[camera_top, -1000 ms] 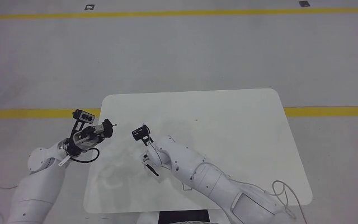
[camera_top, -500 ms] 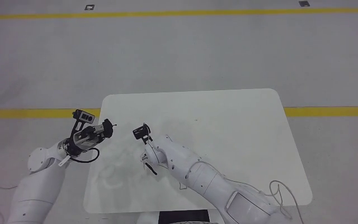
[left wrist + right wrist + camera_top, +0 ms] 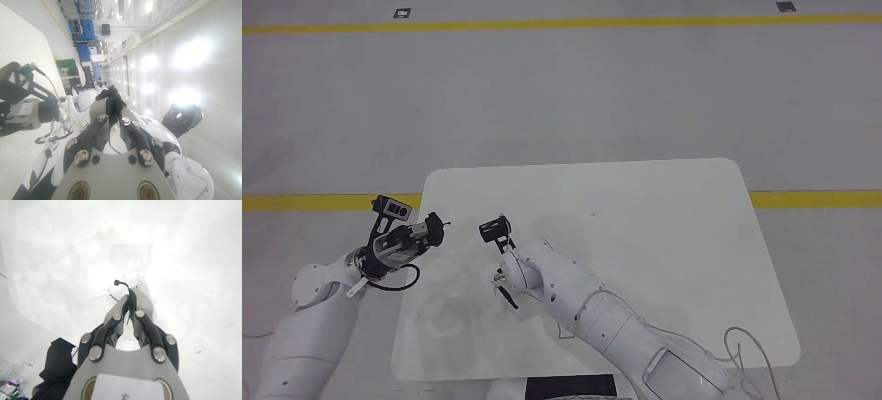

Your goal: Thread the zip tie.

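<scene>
Your right gripper [image 3: 508, 297] hangs over the near left part of the white table [image 3: 662, 200], pointing down toward the tabletop. In the right wrist view its two fingers [image 3: 122, 308] are pressed together on a black zip tie [image 3: 116, 282]. The tie's strap is pinched between the pads, and a short length curves up out of the fingertips and ends in the small square head, which sits free in the air just beyond the gripper [image 3: 129, 296]. A thin end of the strap also shows lower down between the fingers, on the wrist side of the pinch. The tie is held above the table [image 3: 179, 256]; you cannot tell whether any part of it touches the surface. Your left gripper [image 3: 435, 230] sits at the table's left edge, to the left of the right gripper and a little farther away, apart from it. In the left wrist view its fingers [image 3: 98, 108] are also closed together at the tips [image 3: 111, 94], clamped on a thin black strip [image 3: 113, 108] that runs back between them toward the wrist. You cannot tell from this view whether that strip is a second tie. To one side of that view, the right arm's black camera mount [image 3: 17, 89] shows above the white tabletop.
</scene>
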